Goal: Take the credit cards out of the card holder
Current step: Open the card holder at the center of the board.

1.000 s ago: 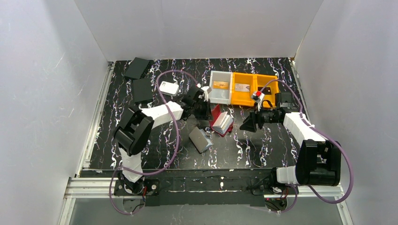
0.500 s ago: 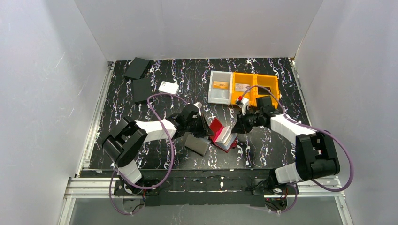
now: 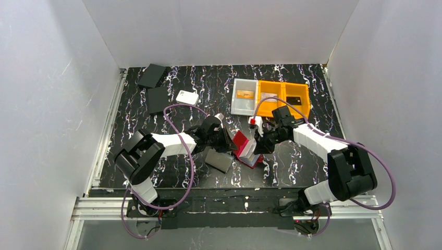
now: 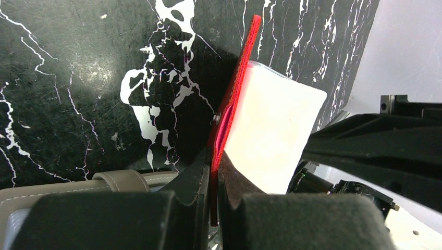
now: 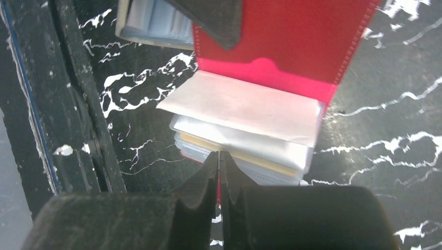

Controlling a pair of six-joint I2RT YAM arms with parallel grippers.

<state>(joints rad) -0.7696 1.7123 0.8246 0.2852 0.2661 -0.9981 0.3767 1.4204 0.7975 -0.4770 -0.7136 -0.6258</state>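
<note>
The dark red card holder (image 3: 244, 147) lies open mid-table, its clear sleeve pages (image 5: 245, 122) fanned out. My left gripper (image 3: 225, 140) is shut on the edge of its upright red cover (image 4: 241, 88). A white sleeve page (image 4: 271, 133) stands just behind that cover. My right gripper (image 5: 219, 156) is shut at the near edge of the sleeve stack; I cannot tell whether a card, a sleeve or nothing is pinched between its fingertips. An orange-gold credit card (image 5: 237, 153) shows edge-on inside the sleeves. Other credit cards lie in the bins: orange (image 3: 244, 94), silver (image 3: 268, 97) and dark (image 3: 294, 99).
A flat grey case (image 3: 219, 160) lies just left of the holder, under the left arm. A white bin (image 3: 235, 104) and an orange bin (image 3: 281, 110) stand behind. A white rounded box (image 3: 187, 97) and two black flat things (image 3: 152, 75) (image 3: 158, 100) sit at the back left.
My right gripper moved left from near the bins to the holder's sleeve stack and closed there. My left arm drew the holder nearer a second ago and has since stayed still.
</note>
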